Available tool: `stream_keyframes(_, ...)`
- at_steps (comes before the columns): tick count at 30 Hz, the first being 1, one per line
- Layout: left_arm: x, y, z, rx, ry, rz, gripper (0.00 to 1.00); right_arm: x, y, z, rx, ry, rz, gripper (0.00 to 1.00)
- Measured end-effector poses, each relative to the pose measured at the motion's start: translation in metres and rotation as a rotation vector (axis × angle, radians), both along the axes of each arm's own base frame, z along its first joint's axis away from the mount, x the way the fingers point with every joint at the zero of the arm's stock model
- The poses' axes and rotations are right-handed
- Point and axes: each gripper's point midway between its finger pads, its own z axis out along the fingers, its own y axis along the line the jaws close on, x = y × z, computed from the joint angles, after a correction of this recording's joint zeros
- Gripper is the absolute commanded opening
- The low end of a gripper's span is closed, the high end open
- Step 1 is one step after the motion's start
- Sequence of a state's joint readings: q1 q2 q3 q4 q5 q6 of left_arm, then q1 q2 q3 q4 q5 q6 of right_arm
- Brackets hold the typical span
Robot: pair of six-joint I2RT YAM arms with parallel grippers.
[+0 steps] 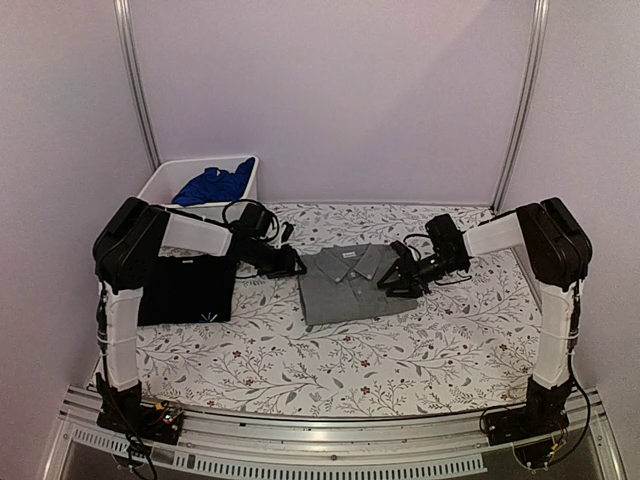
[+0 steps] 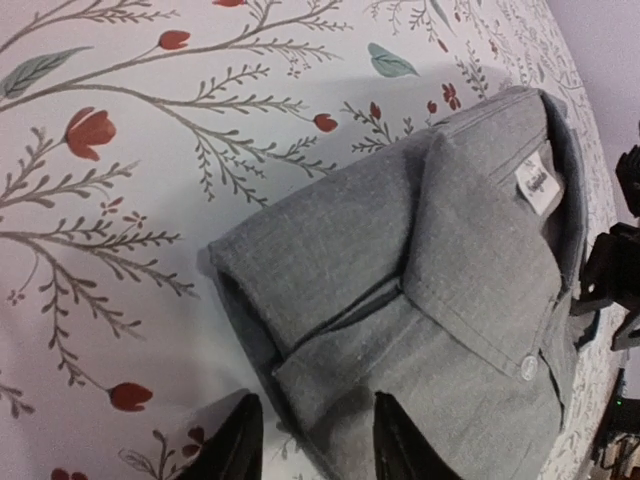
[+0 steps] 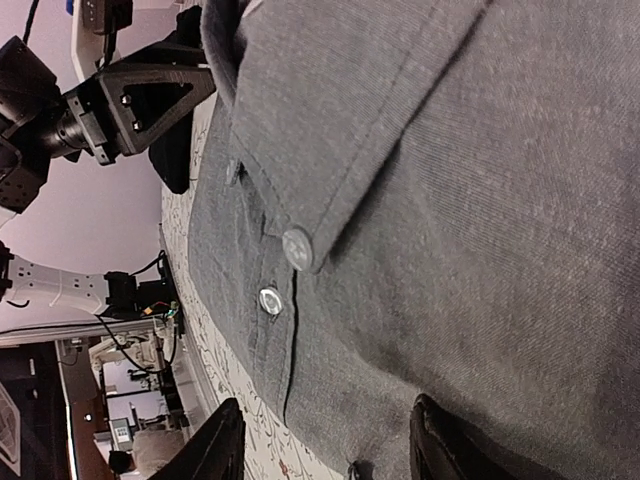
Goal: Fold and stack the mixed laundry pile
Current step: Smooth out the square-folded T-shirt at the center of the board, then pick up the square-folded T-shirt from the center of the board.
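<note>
The grey collared button shirt (image 1: pixel 345 283) lies folded in the middle of the table, collar toward the back. My left gripper (image 1: pixel 293 264) is at its left edge, open. In the left wrist view the gripper (image 2: pixel 317 400) straddles the shirt's (image 2: pixel 440 250) folded corner, one finger over the tablecloth and one over the cloth. My right gripper (image 1: pixel 395 283) is at the shirt's right edge, and in the right wrist view the gripper (image 3: pixel 328 403) stands wide open over the button placket (image 3: pixel 297 248). The black T-shirt (image 1: pixel 187 290) lies folded at the left. The bright blue garment (image 1: pixel 213 185) is in the bin.
A white plastic bin (image 1: pixel 165 180) stands at the back left corner. A floral tablecloth (image 1: pixel 330 360) covers the table. Metal frame posts rise at both back corners, and an aluminium rail (image 1: pixel 330 440) runs along the near edge.
</note>
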State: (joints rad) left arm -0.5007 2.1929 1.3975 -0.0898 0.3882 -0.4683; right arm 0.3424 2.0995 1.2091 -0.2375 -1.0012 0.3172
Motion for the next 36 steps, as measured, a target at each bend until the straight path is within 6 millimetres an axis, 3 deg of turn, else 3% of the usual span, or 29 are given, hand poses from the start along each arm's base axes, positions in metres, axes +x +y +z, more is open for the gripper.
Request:
stream_keyframes(2, -0.003, 0.006, 0.008, 0.007, -0.008, 0.015, 0.80, 0.008, 0.001, 0.006, -0.051, -0.058, -0.002, 0.55)
stream_keyframes(4, -0.005, 0.012, 0.017, 0.010, -0.016, 0.027, 0.98, 0.013, 0.004, 0.020, -0.099, -0.127, 0.004, 0.54)
stream_keyframes(6, -0.003, 0.015, 0.033, 0.002, -0.034, 0.043, 1.00, 0.020, 0.010, 0.043, -0.133, -0.227, 0.016, 0.53)
stream_keyframes(10, 0.006, 0.023, 0.075, -0.033, -0.104, 0.073, 1.00, 0.015, 0.051, 0.103, -0.163, -0.473, 0.088, 0.53)
stream_keyframes(14, 0.008, 0.031, 0.118, -0.077, -0.177, 0.093, 1.00, -0.006, 0.094, 0.127, -0.189, -0.614, 0.177, 0.51)
stream_keyframes(18, -0.001, 0.043, 0.142, -0.105, -0.207, 0.118, 1.00, -0.030, 0.131, 0.113, -0.248, -0.667, 0.290, 0.49)
stream_keyframes(23, -0.016, 0.068, 0.155, -0.136, -0.220, 0.178, 1.00, -0.060, 0.157, 0.070, -0.356, -0.703, 0.433, 0.42)
stream_keyframes(30, -0.025, 0.099, 0.176, -0.191, -0.264, 0.269, 1.00, -0.093, 0.177, 0.025, -0.468, -0.733, 0.576, 0.36)
stream_keyframes(36, -0.029, 0.103, 0.171, -0.193, -0.247, 0.291, 1.00, -0.087, 0.177, -0.004, -0.556, -0.745, 0.595, 0.35)
